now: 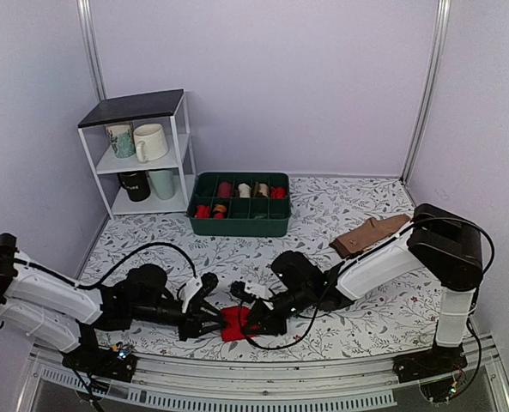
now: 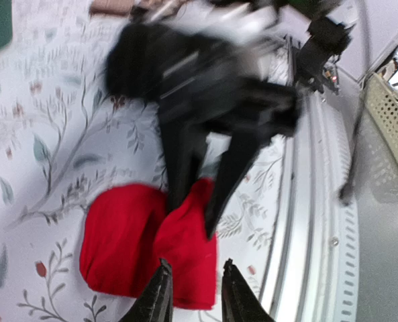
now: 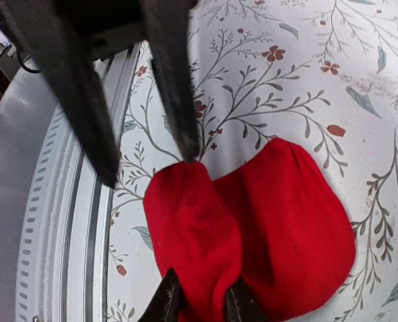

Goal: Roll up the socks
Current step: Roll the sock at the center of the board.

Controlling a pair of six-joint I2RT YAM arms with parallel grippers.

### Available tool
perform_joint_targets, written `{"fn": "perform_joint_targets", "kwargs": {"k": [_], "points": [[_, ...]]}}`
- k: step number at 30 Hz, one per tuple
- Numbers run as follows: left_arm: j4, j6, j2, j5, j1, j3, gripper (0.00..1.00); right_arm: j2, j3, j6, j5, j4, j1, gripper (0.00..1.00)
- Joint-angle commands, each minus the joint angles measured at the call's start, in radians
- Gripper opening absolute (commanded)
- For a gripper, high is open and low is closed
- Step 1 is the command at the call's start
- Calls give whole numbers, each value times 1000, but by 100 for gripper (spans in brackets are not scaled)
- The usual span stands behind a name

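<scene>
My right gripper (image 3: 202, 303) pinches a fold of the bright red fabric socks (image 3: 286, 215), probably to keep the roll tight; my left gripper (image 2: 193, 293), slightly parted, grips nothing.

Bunched red socks (image 1: 234, 324) lie between the left arm (image 1: 52, 300) and right arm (image 1: 378, 262)

A green plastic divided tray (image 1: 237, 228) sits on the floral-print desk (image 1: 323, 206) beside a white metal shelf (image 1: 132, 107) of ceramic mugs (image 1: 151, 142); a brown fabric sock (image 1: 370, 236) lies apart.
</scene>
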Motion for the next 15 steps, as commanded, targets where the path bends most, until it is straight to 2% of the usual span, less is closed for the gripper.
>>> {"fn": "perform_joint_targets", "kwargs": {"k": [1,4,8,13,15], "points": [[-90,121,-171,-130,-69,-36,28,96,52,61,-55,-374,-34,16],[-59,145,-232,-180,-118,-71,31,126,129,91,-95,-526,-57,16],[20,160,-218,-221,-157,-110,33,161,220,120,-130,-706,-87,17],[18,222,-113,-269,-186,-55,34,200,270,150,-160,-790,-98,17],[21,249,-78,-286,-192,-32,39,212,282,151,-159,-813,-99,17]]}}
